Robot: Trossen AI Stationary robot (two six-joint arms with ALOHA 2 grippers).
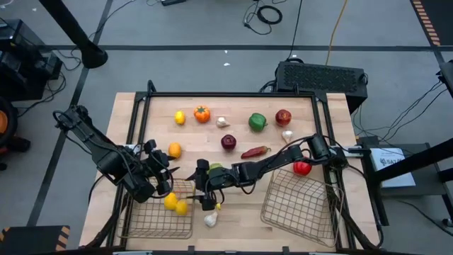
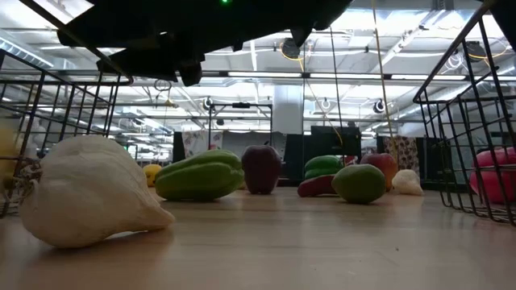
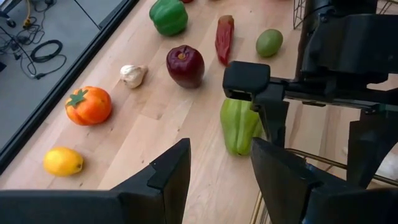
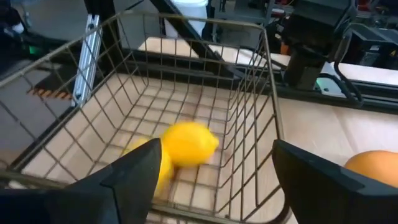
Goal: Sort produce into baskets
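Observation:
My right gripper (image 4: 214, 162) stands open over the left wire basket (image 1: 145, 219), reaching in from the table's right. Below it a yellow lemon (image 4: 189, 144) shows blurred inside the basket, beside a second lemon (image 1: 170, 202) on the basket's floor. My left gripper (image 3: 221, 162) hovers open and holds nothing at that basket's far edge (image 1: 164, 185). A long green pepper (image 3: 239, 124) lies on the table under the right arm. More produce lies toward the far side: an orange (image 1: 174, 149), a dark red apple (image 1: 228, 142), a chili (image 1: 255, 151).
A garlic bulb (image 1: 210, 219) lies on the table between the baskets. The right basket (image 1: 311, 212) holds a red piece (image 1: 302, 168). Along the far edge lie a lemon (image 1: 180, 117), an orange piece with a green stem (image 1: 202, 113), garlic (image 1: 222, 122), a green pepper (image 1: 257, 122) and a red apple (image 1: 283, 117).

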